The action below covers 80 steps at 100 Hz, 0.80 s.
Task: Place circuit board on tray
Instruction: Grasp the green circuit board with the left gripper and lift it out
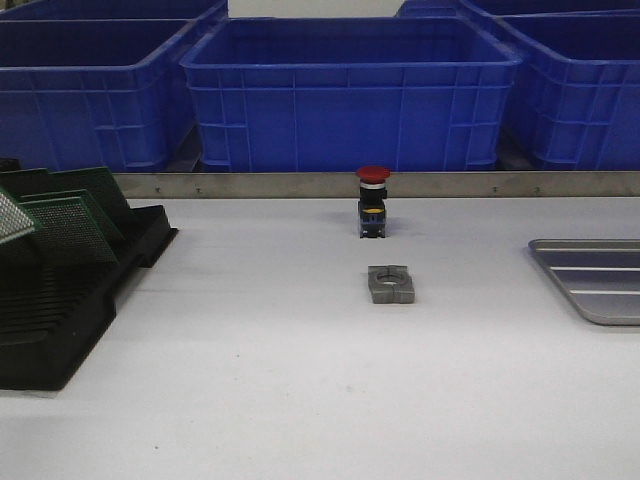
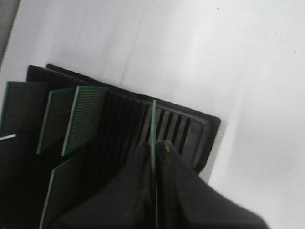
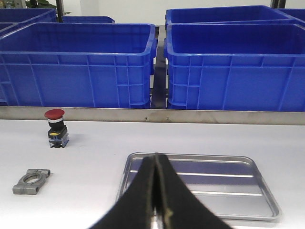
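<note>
Left tool (image 2: pixel 153 157): the two dark fingers are pinched on the edge of one green circuit board (image 2: pixel 153 125), seen edge-on, standing in the black slotted rack (image 2: pixel 190 129). Whether the board is still seated in its slot or already clear of it cannot be told from the left wrist view. Other green boards (image 2: pixel 85 117) stand further along the same rack.

Right tool (image 3: pixel 156 191): fingers pressed together with nothing between them, held level, back from the near rim of the tray (image 3: pixel 267 200).

Tray in the front view (image 1: pixel 560 246): on the bench (image 1: pixel 300 400) at the far right, floor bare, well apart from the rack (image 1: pixel 60 340) at the far left. Between them, mid-bench, are a red-capped push button (image 1: pixel 373 200) and a grey metal clamp piece (image 1: pixel 391 284).

Step in hand, as I judge it: drawing the gripped board out of the rack.
- Pull along the line of the slot, so the board does not bind on the slot walls or tip the neighbours.
- Keep the grip square on the edge; a thin board held at one rim could pivot once free.
- The carry is long; pass above the button and the clamp piece.
- The right tool sits back from the tray and may need to keep clear, or take the board, before the set-down.
- Lay the board flat on the smooth floor, inside the rim.

Writing: none legible. No brand or label can be read on the blue crates (image 1: pixel 350 90), rack, button or tray.
</note>
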Available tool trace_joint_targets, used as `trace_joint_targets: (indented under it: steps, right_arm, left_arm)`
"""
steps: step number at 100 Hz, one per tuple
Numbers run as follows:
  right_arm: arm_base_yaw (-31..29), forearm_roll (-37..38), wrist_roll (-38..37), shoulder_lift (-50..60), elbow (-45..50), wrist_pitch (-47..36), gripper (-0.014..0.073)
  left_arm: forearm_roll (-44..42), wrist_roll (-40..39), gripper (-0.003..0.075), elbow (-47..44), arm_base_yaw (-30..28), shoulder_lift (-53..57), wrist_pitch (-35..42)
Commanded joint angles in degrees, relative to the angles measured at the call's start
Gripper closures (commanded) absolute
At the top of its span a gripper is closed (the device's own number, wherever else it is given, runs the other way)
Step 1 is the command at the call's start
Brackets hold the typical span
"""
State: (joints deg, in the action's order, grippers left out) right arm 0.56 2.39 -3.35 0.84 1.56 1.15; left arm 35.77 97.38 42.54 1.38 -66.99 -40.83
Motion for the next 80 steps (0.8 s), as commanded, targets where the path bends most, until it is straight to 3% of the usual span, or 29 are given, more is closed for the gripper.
trace_joint_targets:
  steps: [1, 49, 80]
  right_arm:
    - [-0.23, 0.76, 0.26, 1.24, -0.71, -4.48, 0.0654]
    - [-0.23, 0.76, 0.26, 1.24, -0.71, -4.48, 0.0654]
    - [-0.23, 0.76, 0.26, 1.24, -0.71, -4.48, 0.0654]
  left_arm:
    - [3.85, -0.69, 0.0741, 1.8, 0.17, 4.46, -0.89]
    - [19.74, -0.69, 0.0741, 1.8, 0.41, 8.75, -12.71]
    - [23.24, -0.69, 0.0741, 1.8, 9.62, 8.75, -12.88]
